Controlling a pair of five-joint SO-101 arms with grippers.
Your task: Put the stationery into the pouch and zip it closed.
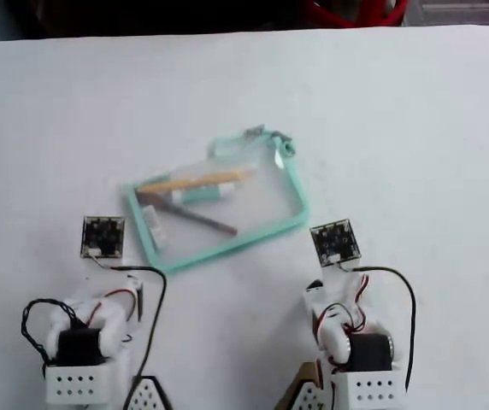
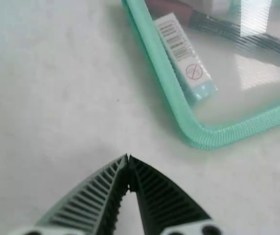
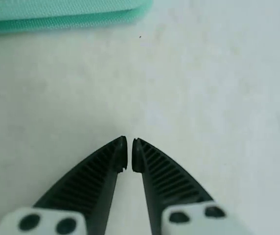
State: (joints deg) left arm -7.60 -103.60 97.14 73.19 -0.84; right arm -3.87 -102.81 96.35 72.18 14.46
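here, white table (image 1: 56, 102), red object (image 1: 356, 12) beyond; pouch (image 1: 257, 209) central; left gripper (image 2: 128, 165), right gripper (image 3: 129, 149) both closed

Both arms are white plastic with black motor blocks and perforated white bases. The left arm (image 1: 82, 342) trails looping black and red cables, the right arm (image 1: 351, 342) one black cable and red wires. The left hand (image 2: 128, 164) has ribbed grey-green fingers. The right hand (image 3: 129, 147) has ribbed black ones on white mounts with dark screw holes.
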